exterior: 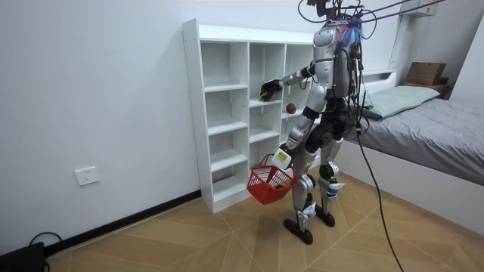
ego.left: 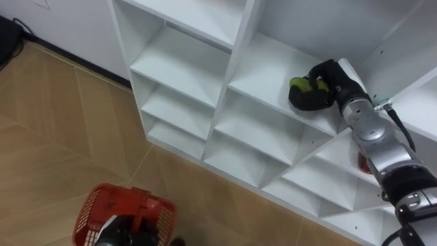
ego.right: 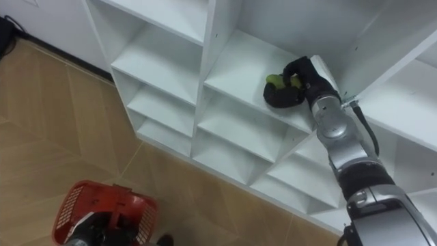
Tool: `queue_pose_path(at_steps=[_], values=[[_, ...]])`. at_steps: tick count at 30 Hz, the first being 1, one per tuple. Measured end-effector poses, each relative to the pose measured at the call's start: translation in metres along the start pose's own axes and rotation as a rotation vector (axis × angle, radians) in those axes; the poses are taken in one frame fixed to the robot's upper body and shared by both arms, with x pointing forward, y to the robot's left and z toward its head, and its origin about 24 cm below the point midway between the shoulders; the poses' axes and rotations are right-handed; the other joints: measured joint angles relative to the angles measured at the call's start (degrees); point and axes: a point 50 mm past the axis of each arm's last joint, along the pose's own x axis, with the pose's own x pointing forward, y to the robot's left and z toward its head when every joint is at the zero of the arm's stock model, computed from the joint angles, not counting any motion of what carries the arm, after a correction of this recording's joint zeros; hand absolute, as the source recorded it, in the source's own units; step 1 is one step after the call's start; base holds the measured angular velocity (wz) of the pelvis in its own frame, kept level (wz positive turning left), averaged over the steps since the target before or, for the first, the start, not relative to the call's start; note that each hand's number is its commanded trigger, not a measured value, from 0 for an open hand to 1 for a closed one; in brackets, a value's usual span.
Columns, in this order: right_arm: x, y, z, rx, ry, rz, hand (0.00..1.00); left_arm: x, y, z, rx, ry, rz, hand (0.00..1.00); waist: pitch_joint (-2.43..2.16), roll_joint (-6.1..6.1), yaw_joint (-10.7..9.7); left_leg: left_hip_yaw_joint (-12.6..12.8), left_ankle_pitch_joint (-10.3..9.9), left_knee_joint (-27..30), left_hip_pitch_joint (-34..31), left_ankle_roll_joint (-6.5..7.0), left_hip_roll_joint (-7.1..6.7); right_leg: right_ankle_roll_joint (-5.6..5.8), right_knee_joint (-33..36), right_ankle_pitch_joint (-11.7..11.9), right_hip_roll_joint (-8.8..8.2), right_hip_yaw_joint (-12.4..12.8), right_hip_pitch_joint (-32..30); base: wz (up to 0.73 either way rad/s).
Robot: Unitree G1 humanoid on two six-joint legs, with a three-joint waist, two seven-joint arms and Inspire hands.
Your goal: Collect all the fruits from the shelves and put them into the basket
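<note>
1. White closet point(ego.left: 205, 75) of open compartments stands in front of the robot, and the right hand point(ego.left: 315, 85) reaches into an upper compartment.
2. Red basket point(ego.left: 92, 208) hangs low on the other side, its handle gripped by the curled left hand point(exterior: 280, 160).
3. The right hand's dark fingers wrap round a green fruit point(ego.left: 298, 83) on the shelf board.
4. A red fruit point(exterior: 290, 108) sits in a compartment lower than that hand, to its right.

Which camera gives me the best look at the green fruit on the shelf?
Left eye view: the green fruit shows largest, bulging out of the right hand curled around it. Right eye view shows a smaller sliver; room view just a speck.
</note>
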Motion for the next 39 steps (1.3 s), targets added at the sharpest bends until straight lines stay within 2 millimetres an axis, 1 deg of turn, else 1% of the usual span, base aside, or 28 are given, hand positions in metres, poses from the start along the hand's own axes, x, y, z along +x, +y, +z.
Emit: queue_pose_path(at_steps=[6,11,13,15,18,20,21,24,26,28,30,32,33,34,35,36,37,38,39], values=[[0.000,0.000,0.000,-0.001,0.001,0.006,1.00,0.000,0.000,0.000,0.000,0.000,-0.002,1.00,0.00,-0.03,0.0,0.1,0.0,-0.1,0.0,0.02,0.04,0.00,-0.1,0.0,0.00,0.1,0.0,0.00],[0.000,0.001,0.004,-0.016,-0.017,0.011,1.00,0.001,-0.002,0.003,0.019,-0.005,-0.013,1.00,0.15,0.19,-0.1,0.2,0.0,0.0,0.1,0.03,0.25,-0.03,0.1,0.1,0.00,0.4,-0.6,-0.03],[0.001,0.001,0.006,-0.029,-0.028,0.013,1.00,0.001,-0.003,0.003,0.018,-0.007,-0.017,1.00,0.31,0.47,-0.1,0.2,0.0,0.0,0.1,0.03,0.00,-0.01,0.2,0.1,0.05,0.8,-0.5,-0.07],[0.001,0.000,0.009,-0.033,-0.041,0.011,1.00,0.001,-0.005,0.004,0.014,-0.010,-0.020,1.00,0.44,0.73,-0.2,0.3,0.0,0.0,0.1,0.05,0.10,0.00,0.4,0.1,0.03,0.9,-0.5,-0.02],[0.000,0.001,0.013,-0.044,-0.063,0.012,1.00,0.002,-0.007,0.007,0.029,-0.017,-0.029,1.00,0.42,1.04,-0.6,1.1,0.0,0.0,0.1,0.05,0.43,0.00,0.4,0.1,0.02,1.1,-0.8,-0.05],[-0.003,0.006,0.015,-0.056,-0.088,0.020,1.00,0.003,-0.008,0.009,0.037,-0.021,-0.034,1.00,0.32,1.35,-0.9,1.7,-0.1,0.4,0.2,0.16,0.68,0.00,0.6,0.1,0.05,1.3,-0.8,-0.11],[-0.005,0.010,0.018,-0.061,-0.115,0.029,1.00,0.003,-0.009,0.010,0.042,-0.024,-0.037,1.00,0.30,1.71,-1.5,1.9,-0.1,0.5,0.2,0.23,0.79,0.01,0.9,0.1,0.05,1.3,-0.9,-0.07],[-0.013,0.019,0.020,-0.057,-0.155,0.048,1.00,0.003,-0.011,0.011,0.023,-0.036,-0.044,1.00,-0.21,2.54,-2.2,2.3,-0.3,0.4,0.4,0.29,0.89,0.01,0.9,0.1,0.00,1.3,-0.9,-0.06],[-0.016,0.027,0.021,-0.055,-0.169,0.073,1.00,0.003,-0.011,0.012,-0.022,-0.042,-0.046,1.00,-0.39,2.92,-3.1,2.7,-0.3,-0.1,1.1,0.32,0.85,0.01,0.9,0.1,-0.09,1.6,-0.5,-0.08],[-0.020,0.034,0.023,-0.041,-0.186,0.090,1.00,0.003,-0.012,0.012,-0.049,-0.047,-0.050,1.00,-0.45,2.95,-3.5,3.3,-0.4,-0.4,1.8,0.39,0.89,0.03,0.8,0.1,-0.08,2.2,-0.3,-0.13],[-0.024,0.042,0.023,-0.025,-0.203,0.119,1.00,0.003,-0.014,0.011,-0.054,-0.046,-0.057,1.00,-0.70,3.24,-4.8,3.6,-0.4,-0.5,2.1,0.49,0.88,0.06,0.7,0.1,-0.09,2.6,0.0,-0.10],[-0.033,0.054,0.022,-0.013,-0.225,0.162,1.00,0.003,-0.016,0.010,-0.052,-0.044,-0.064,1.00,-1.27,3.88,-6.4,4.1,-0.5,-0.5,2.4,0.64,0.91,0.27,0.3,0.2,-0.03,2.9,0.3,-0.10],[-0.036,0.056,0.020,-0.010,-0.228,0.175,1.00,0.003,-0.017,0.011,-0.053,-0.046,-0.066,1.00,-1.38,4.13,-6.8,4.2,-0.5,-0.6,2.5,0.67,0.90,0.33,0.3,0.3,-0.05,3.1,0.3,-0.13],[-0.041,0.060,0.018,-0.004,-0.238,0.197,1.00,0.003,-0.019,0.011,-0.056,-0.053,-0.071,1.00,-1.48,4.65,-7.5,4.6,-0.6,-0.8,3.0,0.71,0.91,0.42,0.3,0.3,-0.07,3.5,0.6,-0.18],[-0.047,0.066,0.014,0.000,-0.232,0.234,1.00,0.003,-0.021,0.011,-0.059,-0.054,-0.076,1.00,-1.60,5.18,-8.1,5.1,-0.6,-1.1,3.7,0.74,0.92,0.47,0.2,0.4,-0.04,4.2,0.9,-0.23],[-0.050,0.069,0.010,0.004,-0.223,0.253,1.00,0.003,-0.023,0.010,-0.061,-0.054,-0.079,1.00,-1.66,5.40,-8.3,5.6,-0.6,-1.3,4.2,0.78,0.99,0.47,0.1,0.4,-0.02,4.4,1.1,-0.26],[-0.057,0.077,-0.001,0.010,-0.182,0.292,1.00,0.003,-0.025,0.010,-0.063,-0.056,-0.084,1.00,-1.87,5.84,-8.9,6.2,-0.6,-1.9,4.7,0.81,1.11,0.49,0.1,0.4,-0.01,4.8,1.3,-0.19],[-0.060,0.081,-0.007,0.015,-0.158,0.311,1.00,0.003,-0.027,0.011,-0.065,-0.058,-0.087,1.00,-1.95,6.12,-9.4,6.3,-0.6,-1.9,4.8,0.82,1.15,0.49,0.1,0.4,0.01,5.0,1.3,-0.23],[-0.068,0.087,-0.018,0.027,-0.108,0.344,1.00,0.003,-0.029,0.011,-0.070,-0.061,-0.093,1.00,-2.01,6.60,-10.1,7.1,-0.6,-2.0,4.9,0.82,1.31,0.48,0.3,0.4,0.04,5.6,1.0,-0.34]])
